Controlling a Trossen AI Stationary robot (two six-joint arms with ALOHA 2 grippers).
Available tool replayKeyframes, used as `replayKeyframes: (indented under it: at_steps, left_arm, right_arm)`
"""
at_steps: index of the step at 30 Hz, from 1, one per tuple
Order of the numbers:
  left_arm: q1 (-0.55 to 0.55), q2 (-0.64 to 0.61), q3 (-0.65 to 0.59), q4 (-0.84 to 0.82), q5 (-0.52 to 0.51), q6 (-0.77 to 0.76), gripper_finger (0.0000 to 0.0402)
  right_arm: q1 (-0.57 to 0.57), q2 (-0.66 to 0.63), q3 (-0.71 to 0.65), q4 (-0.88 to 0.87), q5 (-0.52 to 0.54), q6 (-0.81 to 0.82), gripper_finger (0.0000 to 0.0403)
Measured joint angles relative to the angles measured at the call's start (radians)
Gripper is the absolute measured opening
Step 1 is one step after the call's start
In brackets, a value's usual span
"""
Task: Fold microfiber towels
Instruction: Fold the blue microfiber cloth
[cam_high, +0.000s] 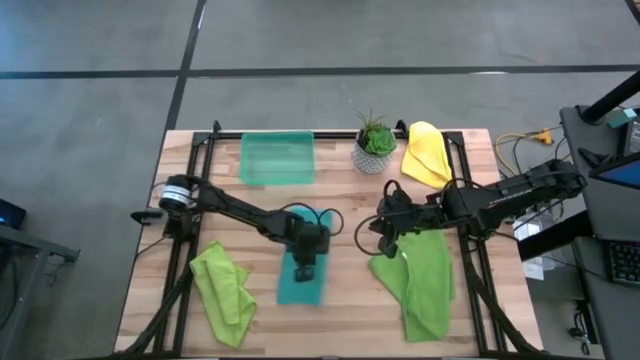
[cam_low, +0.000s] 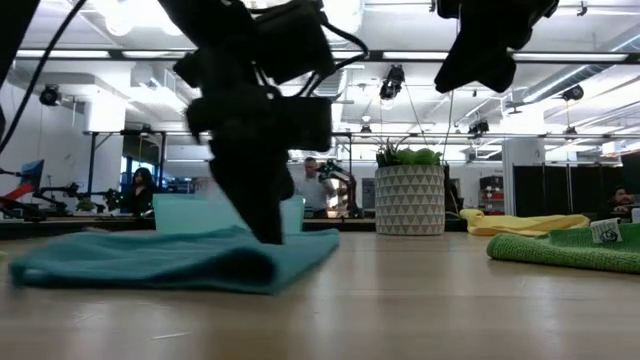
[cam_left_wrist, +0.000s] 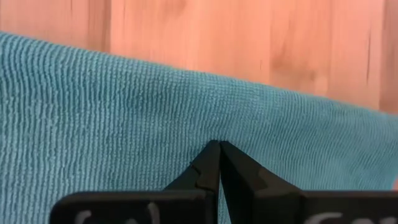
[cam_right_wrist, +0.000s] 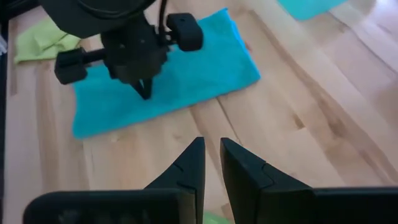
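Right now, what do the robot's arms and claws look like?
Both arms are dark, nearly black, built from jointed tubes with black cables looping along them. The left claw has two slim black fingers tapering to points, below a boxy block with round knobs sticking out sideways. The right claw has the same wedge-shaped black fingers. The left arm has a silver-and-black round joint at its base.

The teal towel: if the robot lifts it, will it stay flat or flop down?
Probably flop. The teal towel looks like soft ribbed cloth, and its folded edge bulges in a rounded roll rather than a crease. It likely weighs little, and may slide on the smooth wooden table when pushed.
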Motion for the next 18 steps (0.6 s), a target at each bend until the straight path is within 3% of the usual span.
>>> replayKeyframes:
  at_steps: [5, 9, 15, 18]
  left_arm:
    - [0.04, 0.017, 0.028, 0.046, -0.017, -0.072, 0.0]
    - [0.065, -0.045, 0.017, 0.034, -0.026, -0.072, 0.0]
    - [0.069, -0.194, -0.028, 0.028, -0.039, -0.015, 0.0]
    - [0.069, -0.284, -0.066, 0.032, -0.04, -0.017, 0.0]
  right_arm:
    - [0.032, 0.0, 0.0, -0.001, 0.0, 0.007, 0.0047]
    - [0.06, 0.001, 0.0, 0.026, 0.0, -0.022, 0.0047]
    - [0.097, 0.028, -0.031, 0.249, -0.01, -0.141, 0.0048]
    - [0.098, 0.079, -0.052, 0.408, -0.117, -0.231, 0.0052]
